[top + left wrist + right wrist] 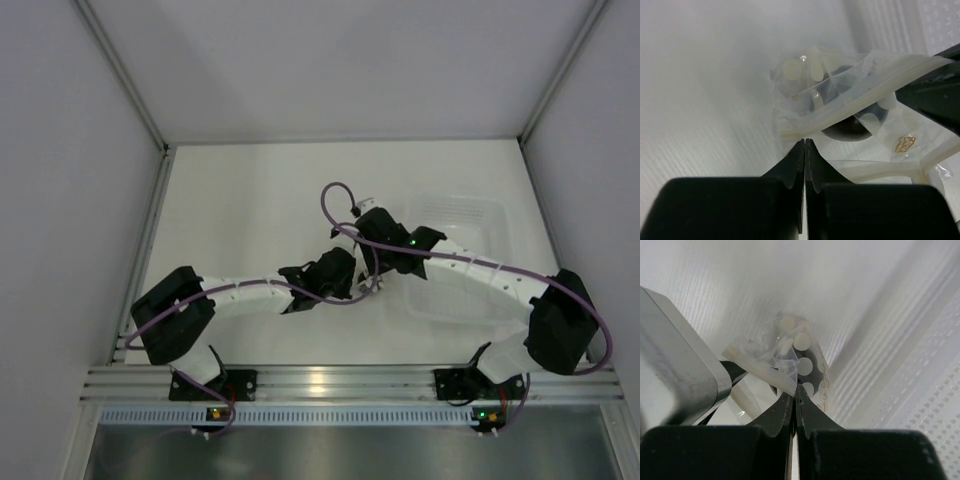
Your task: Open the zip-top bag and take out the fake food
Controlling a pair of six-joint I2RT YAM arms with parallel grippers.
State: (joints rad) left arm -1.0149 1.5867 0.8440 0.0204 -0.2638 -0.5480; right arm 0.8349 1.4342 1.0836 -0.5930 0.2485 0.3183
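The left gripper [804, 142] is fully closed, with its tips meeting at the lower edge of the bag's pale zip strip. It appears to pinch the film there. The right gripper [796, 388] is also fully closed, and its tips clamp the strip on the other side of the bag [790, 95].

The bag is stretched between the two grippers, just beside the tub [470, 200] at mid-table. The ball [847, 127] sits inside the bag behind the clear film, so removal is not yet done.

In the left wrist view, two pale strips stand apart. This suggests that the mouth is starting to part, but the seal cannot be confirmed as open.

In the top view, both wrists partly cover the bag and the ball. It cannot be told whether the bag rests on the table [250, 200] or hangs above it. In the right wrist view, a blurred grey block at the left cannot be identified.
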